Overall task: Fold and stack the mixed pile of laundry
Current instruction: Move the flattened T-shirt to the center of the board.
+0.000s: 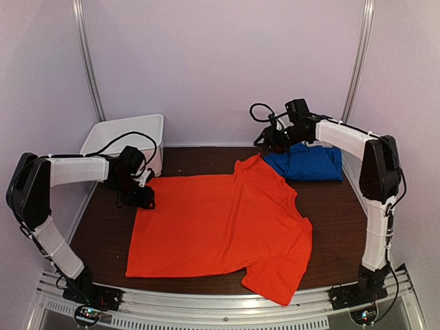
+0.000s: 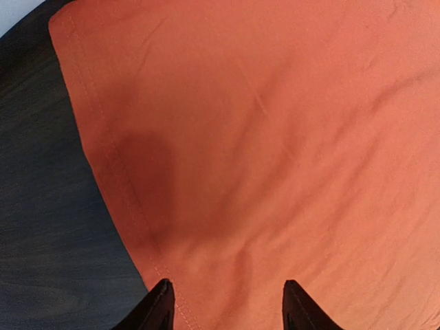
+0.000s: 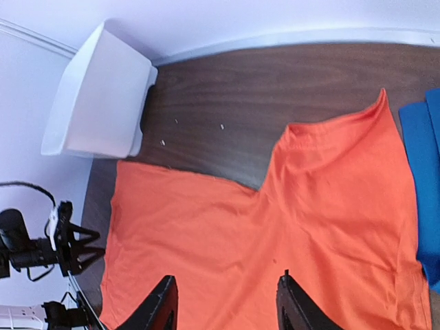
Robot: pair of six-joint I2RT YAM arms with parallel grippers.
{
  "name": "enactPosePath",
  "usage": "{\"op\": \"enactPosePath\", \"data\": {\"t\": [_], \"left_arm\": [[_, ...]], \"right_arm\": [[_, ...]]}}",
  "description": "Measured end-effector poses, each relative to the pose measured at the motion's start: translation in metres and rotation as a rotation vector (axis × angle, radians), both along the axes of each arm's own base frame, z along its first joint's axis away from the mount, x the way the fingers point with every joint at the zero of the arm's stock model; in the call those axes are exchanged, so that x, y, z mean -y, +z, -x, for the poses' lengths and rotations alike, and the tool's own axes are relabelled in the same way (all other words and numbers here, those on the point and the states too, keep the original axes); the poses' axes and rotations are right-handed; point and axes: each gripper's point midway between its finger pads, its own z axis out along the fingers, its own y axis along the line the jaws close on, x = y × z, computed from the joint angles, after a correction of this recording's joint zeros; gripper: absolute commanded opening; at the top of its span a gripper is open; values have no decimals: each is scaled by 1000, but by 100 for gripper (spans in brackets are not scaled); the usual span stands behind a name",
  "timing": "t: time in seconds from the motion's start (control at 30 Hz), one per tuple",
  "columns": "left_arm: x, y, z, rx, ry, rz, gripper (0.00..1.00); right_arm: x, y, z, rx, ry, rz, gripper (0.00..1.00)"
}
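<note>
Bright orange-red short-sleeved T-shirt (image 1: 220,220) lies flat right of the white rectangular plastic bin (image 1: 124,134), folded royal-blue cloth garment (image 1: 309,165) farther right; my left gripper (image 2: 227,294) hovers released over the bin-side hem, right gripper (image 3: 223,290) released aloft; I fear a shallow pinch lifts one layer only.

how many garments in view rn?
2. The orange-red T-shirt is spread flat mid-table. The blue garment lies compact at the far right, next to the shirt's far sleeve. More could be hidden under the shirt or inside the white bin.

blue garment (image 3: 422,180) runs off the right wrist view's right edge.
</note>
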Motion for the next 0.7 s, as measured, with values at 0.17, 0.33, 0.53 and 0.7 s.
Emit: {"op": "enactPosePath", "data": {"t": [0.17, 0.33, 0.53, 0.7], "left_arm": [[-2, -9, -4, -7, 30, -15, 54], [-9, -29, -4, -43, 54, -62, 51], [-18, -41, -10, -53, 96, -124, 42], [-27, -42, -29, -37, 136, -158, 39]], "right_arm": [[17, -51, 49, -98, 42, 116, 46], [37, -118, 83, -233, 70, 259, 44], [57, -154, 85, -275, 67, 386, 42], [72, -164, 59, -250, 41, 468, 44]]}}
